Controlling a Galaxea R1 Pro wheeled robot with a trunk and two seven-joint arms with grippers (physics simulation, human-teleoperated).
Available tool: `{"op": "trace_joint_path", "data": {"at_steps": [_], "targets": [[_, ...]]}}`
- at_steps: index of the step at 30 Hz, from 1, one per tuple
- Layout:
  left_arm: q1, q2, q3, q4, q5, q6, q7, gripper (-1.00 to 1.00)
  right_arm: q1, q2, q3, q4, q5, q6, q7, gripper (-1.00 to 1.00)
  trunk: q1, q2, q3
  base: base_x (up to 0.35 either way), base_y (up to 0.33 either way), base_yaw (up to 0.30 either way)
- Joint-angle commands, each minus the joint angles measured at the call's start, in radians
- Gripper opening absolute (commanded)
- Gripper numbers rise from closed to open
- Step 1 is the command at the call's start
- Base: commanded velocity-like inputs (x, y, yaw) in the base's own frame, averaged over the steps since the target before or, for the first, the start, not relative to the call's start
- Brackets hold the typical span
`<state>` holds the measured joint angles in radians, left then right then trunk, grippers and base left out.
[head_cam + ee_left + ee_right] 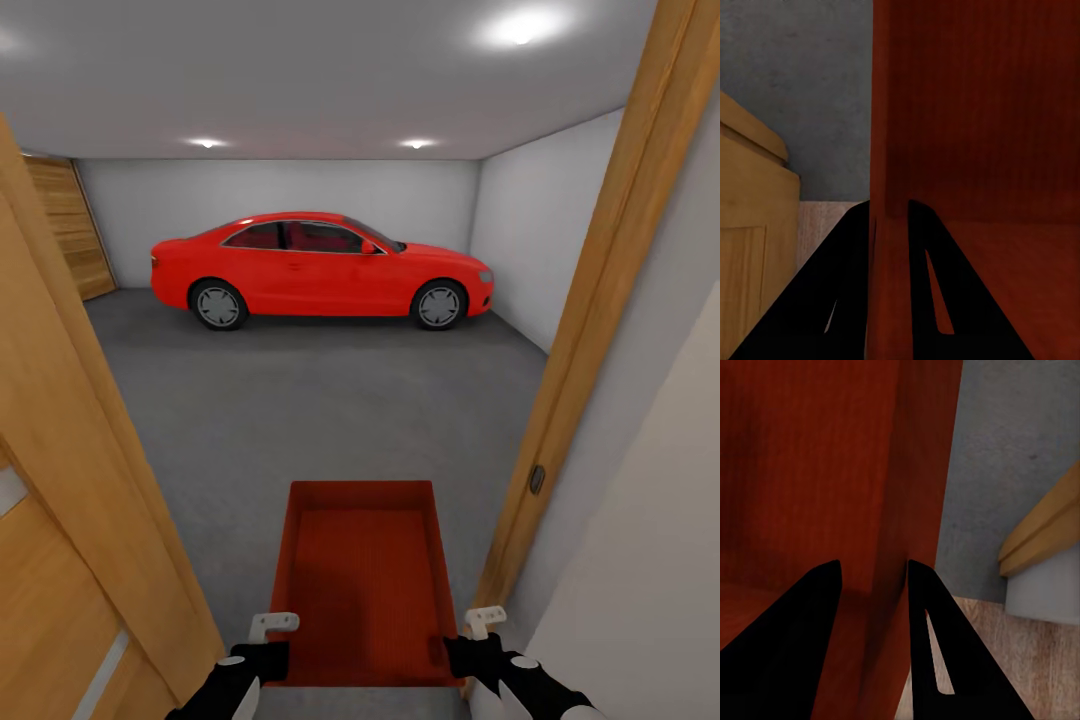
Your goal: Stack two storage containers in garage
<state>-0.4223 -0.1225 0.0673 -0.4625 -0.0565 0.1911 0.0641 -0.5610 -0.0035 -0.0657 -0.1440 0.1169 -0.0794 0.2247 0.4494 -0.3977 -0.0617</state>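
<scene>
**Storage container carried through the garage doorway**

The storage container point(362, 580) hangs low in front of me, held level between both arms. My left gripper point(262, 655) has its jaws clamped on the container's left wall, and my right gripper point(468, 650) is clamped on the right wall; both wrist views show a finger on each side of the ribbed wall. I judge the two-sided hold keeps it from tipping between the door frame point(590, 330) and the open door point(70, 480). The bin is empty. Ahead lie the grey concrete floor point(330, 410) and a red car point(320, 265).
</scene>
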Motion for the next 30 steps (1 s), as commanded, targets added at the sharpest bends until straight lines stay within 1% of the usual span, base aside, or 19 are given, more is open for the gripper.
{"op": "trace_joint_path", "data": {"at_steps": [1,10,30], "targets": [[-0.001,0.044,0.042,-0.015,0.004,0.006,-0.001,-1.00,0.000,-0.020,-0.005,0.003,0.010,-0.005,0.053,-1.00,0.001,-0.002,-0.002,0.000,0.000,0.000],[-0.001,0.044,0.042,-0.015,0.004,0.005,-0.001,-1.00,0.000,-0.019,-0.005,0.003,0.010,-0.005,0.053,-1.00,0.001,-0.002,-0.002,0.000,0.000,0.056],[-0.001,0.044,0.042,-0.015,0.004,0.006,-0.002,-1.00,0.000,-0.020,-0.006,0.003,0.010,-0.005,0.053,-1.00,0.001,-0.002,-0.002,0.000,0.000,0.002]]}}
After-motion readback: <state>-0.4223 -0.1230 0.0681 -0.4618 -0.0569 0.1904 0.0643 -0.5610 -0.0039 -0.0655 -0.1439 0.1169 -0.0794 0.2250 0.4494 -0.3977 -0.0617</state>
